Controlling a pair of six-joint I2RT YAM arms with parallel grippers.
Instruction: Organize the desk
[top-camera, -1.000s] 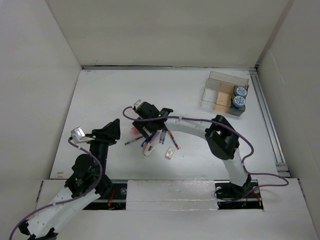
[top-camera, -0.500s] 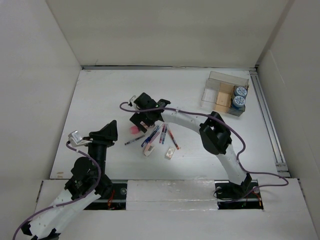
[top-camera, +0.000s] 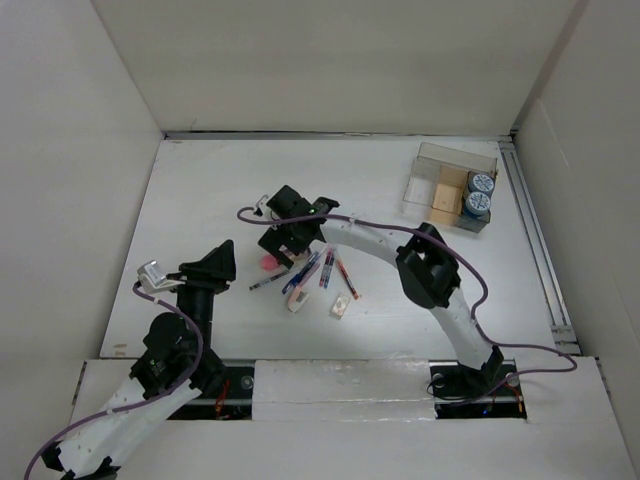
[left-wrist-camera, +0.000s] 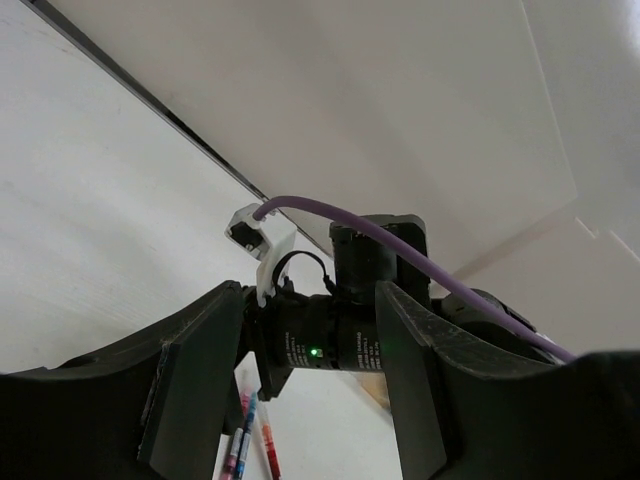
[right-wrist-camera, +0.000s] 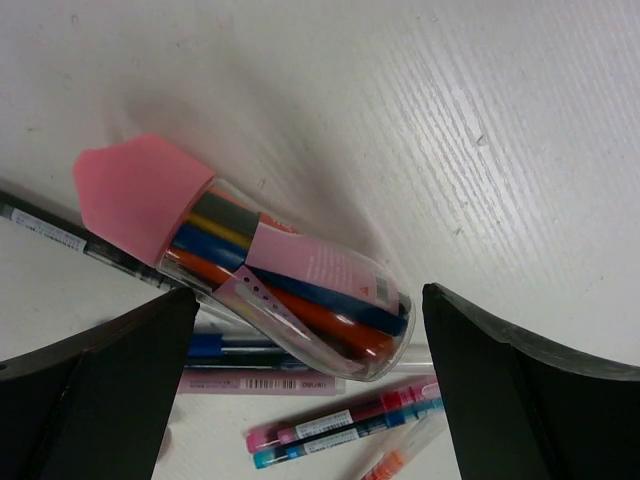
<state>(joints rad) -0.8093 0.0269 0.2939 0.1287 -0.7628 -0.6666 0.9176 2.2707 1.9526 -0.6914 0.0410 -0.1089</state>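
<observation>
Broadly, the desk (top-camera: 200, 200) is flat, white, matte.

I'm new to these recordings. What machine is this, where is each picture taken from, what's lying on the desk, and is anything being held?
Two robot arms are bolted at the near edge of a white desk. One picture looks down from above; the other two come from cameras on each wrist.

On the desk lie loose pens, two small white items, and a clear pouch of markers with a pink cap. At the far right stands a clear tray with wooden blocks and blue-topped items.

The right hand hangs open above the pouch, a finger on each side, holding nothing. The left hand is part open and empty, off to the side.
</observation>
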